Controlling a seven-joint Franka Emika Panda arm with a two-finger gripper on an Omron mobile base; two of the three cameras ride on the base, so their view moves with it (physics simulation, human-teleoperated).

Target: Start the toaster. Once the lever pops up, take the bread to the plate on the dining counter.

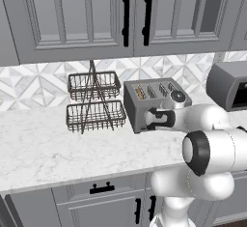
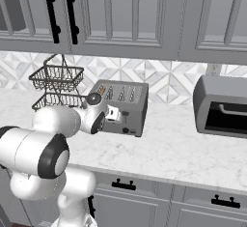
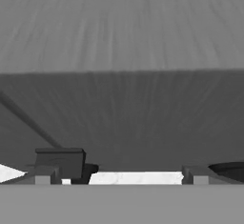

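With the tool (image 3: 119, 175) nosed against the toaster (image 1: 144, 106) front, fingers spread, the lever (image 3: 59, 162) sits just beside its left fingertip.

The boxy grey toaster (image 1: 144, 105) looks like matt brushed metal. The white grey-veined bench (image 1: 53, 144) looks like smooth polished marble. The dark two-tier basket rack (image 1: 94, 100) is thin wire mesh.
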